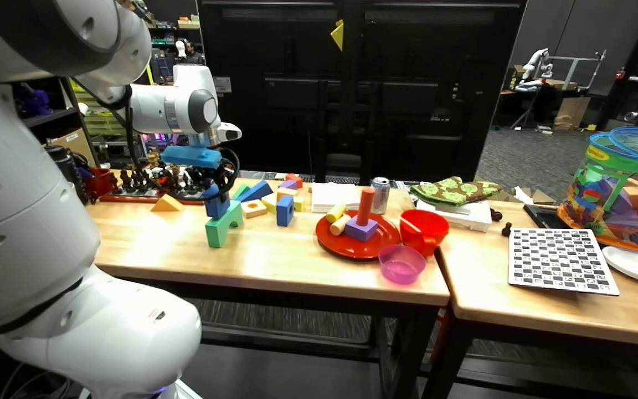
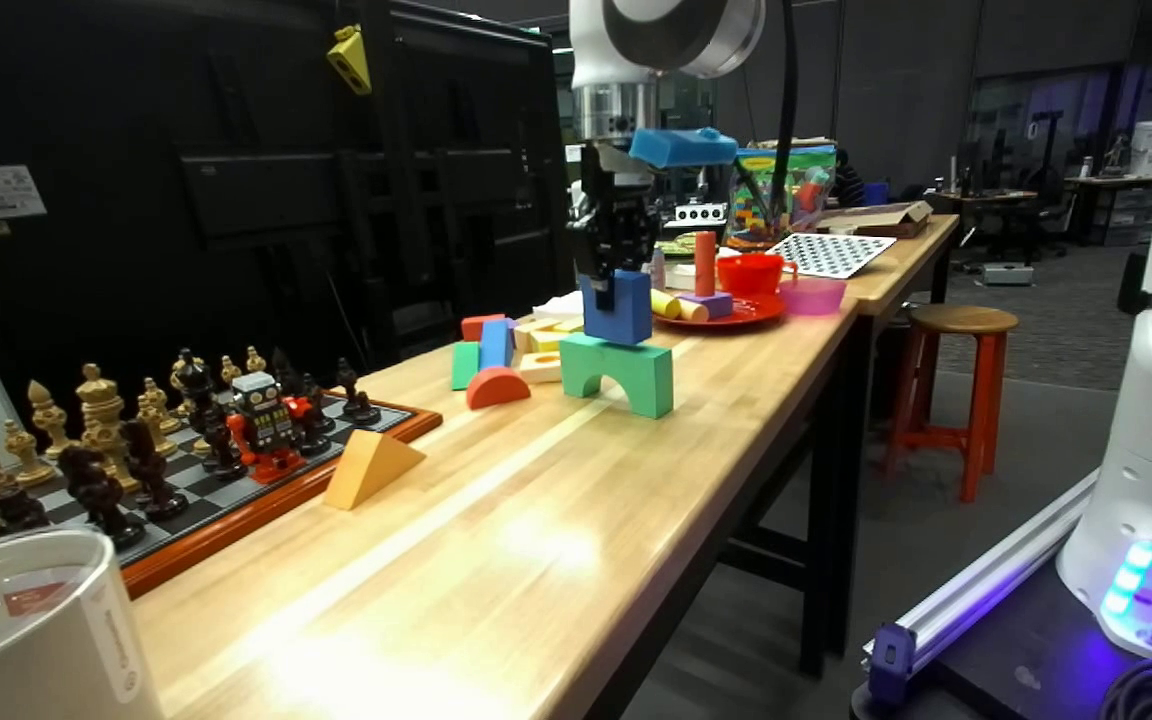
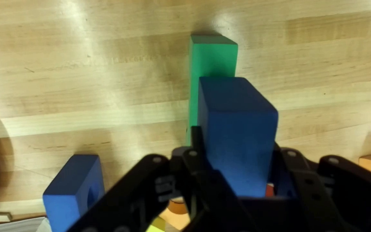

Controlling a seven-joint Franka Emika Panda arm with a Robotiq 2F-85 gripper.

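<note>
A blue block [image 2: 633, 314] is pinched in the gripper [image 3: 236, 145], directly over a green arch [image 2: 626, 360] — whether it bears on the arch or hangs just above, I cannot tell. The arch stands on its two feet on the wooden table [image 1: 186, 249], and in the wrist view part of its top shows past the blue block. Near it stands an upright blue piece with a round hole [image 1: 284, 211]; a red half-round [image 2: 498, 388] and a pale block with a hole [image 1: 253, 209] lie close by. An orange wedge [image 2: 371, 470] sits beside the chessboard [image 2: 236, 522], where a toy robot [image 2: 264, 425] stands among the pieces. Farther off, a red plate [image 1: 352, 252] holds a red cylinder [image 1: 366, 205] upright on a purple block [image 1: 361, 229] — a red cup [image 1: 424, 231] and a pink bowl [image 1: 402, 267] are next to it.
</note>
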